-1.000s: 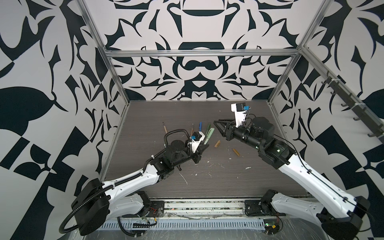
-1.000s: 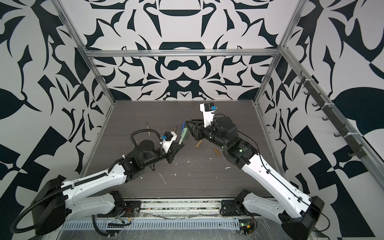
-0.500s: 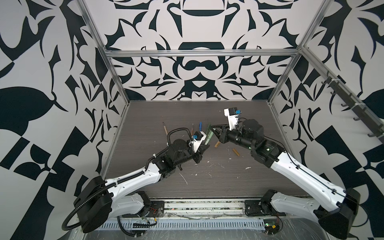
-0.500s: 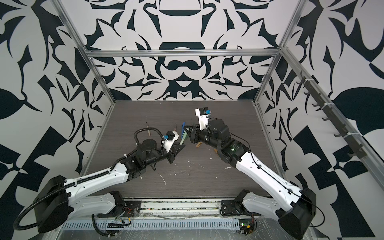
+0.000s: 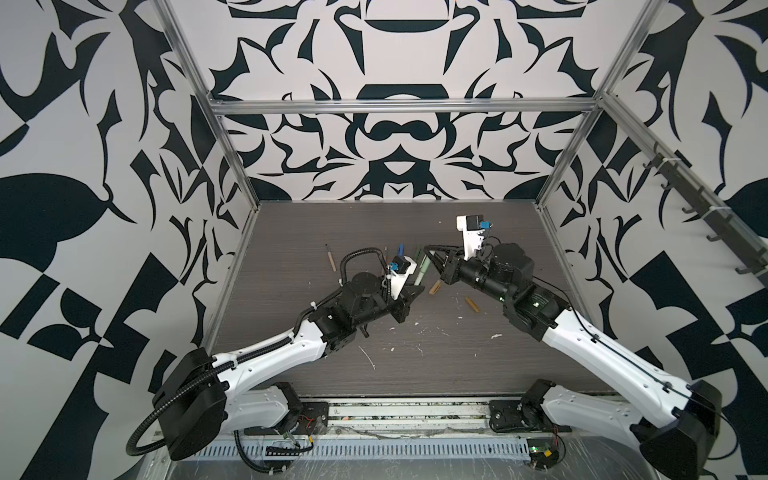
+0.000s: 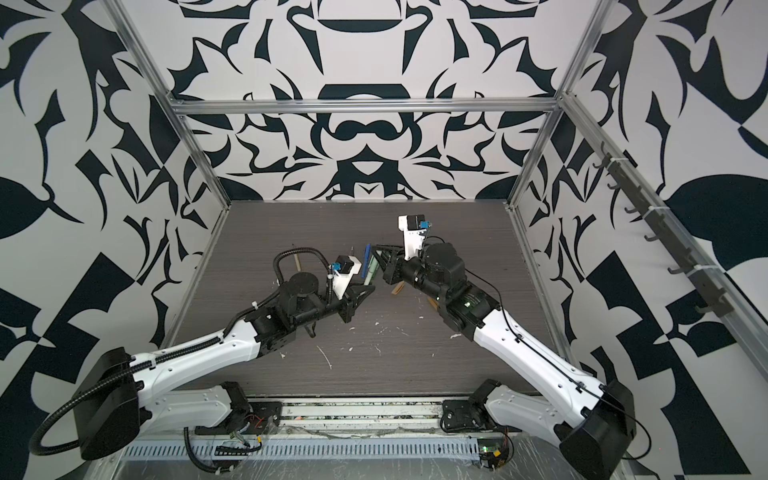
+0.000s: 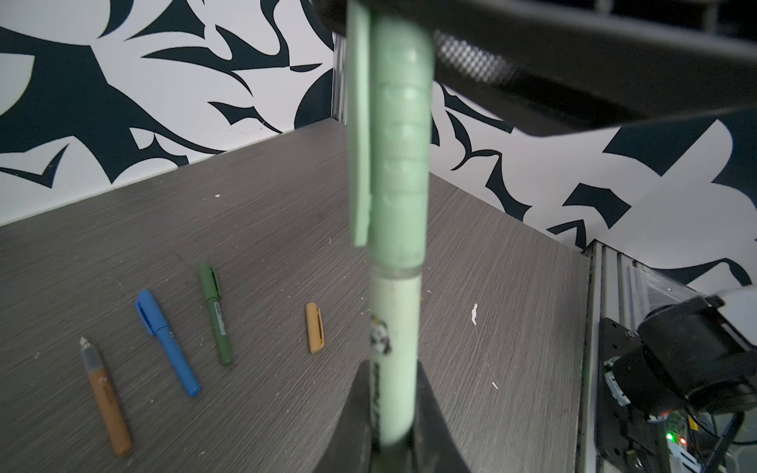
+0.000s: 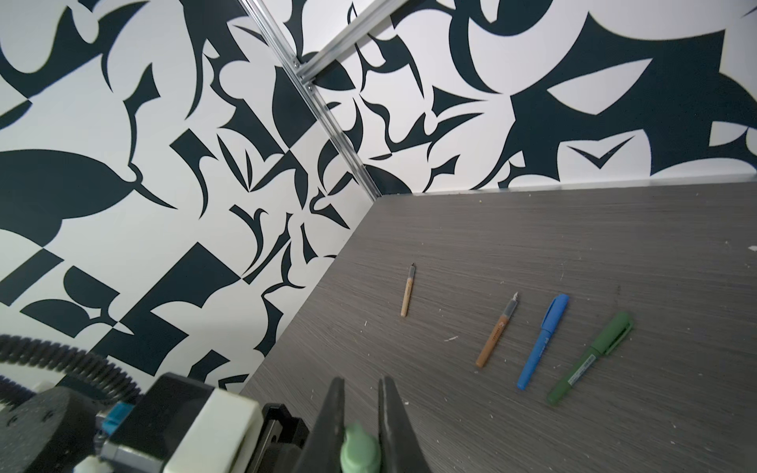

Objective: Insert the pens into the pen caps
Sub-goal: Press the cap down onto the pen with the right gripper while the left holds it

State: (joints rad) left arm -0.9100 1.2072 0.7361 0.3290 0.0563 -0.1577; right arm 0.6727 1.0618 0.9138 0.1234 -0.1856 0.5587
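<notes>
Capping the pale-green pen is the step in hand. With the far wall taken as twelve in the top views, the pen hangs above the table just off its centre, towards one o'clock. The left gripper is clamped on the lower barrel. The right gripper comes in from three o'clock, its jaws narrow and pinching the pale-green cap on both sides.

In the left wrist view the cap's mouth sits at the ring on the barrel, so I judge it home or very nearly so.

The blue pen and dark-green pen lie capped on the table at about eleven o'clock from the held pen. The brown pen lies bare-tipped beside the blue one, and the tan pen, also bare-tipped, lies farther out at nine. The tan cap lies just beside the held pen at five, and the brown cap lies at four, a little farther off.

If any gap remains, the next move is probably a short push straight along the pen's axis. After that the right jaws should widen and back off towards three without dragging the cap along. The left can then lay the pen by the capped pair, which leaves the brown and tan pens to do.
</notes>
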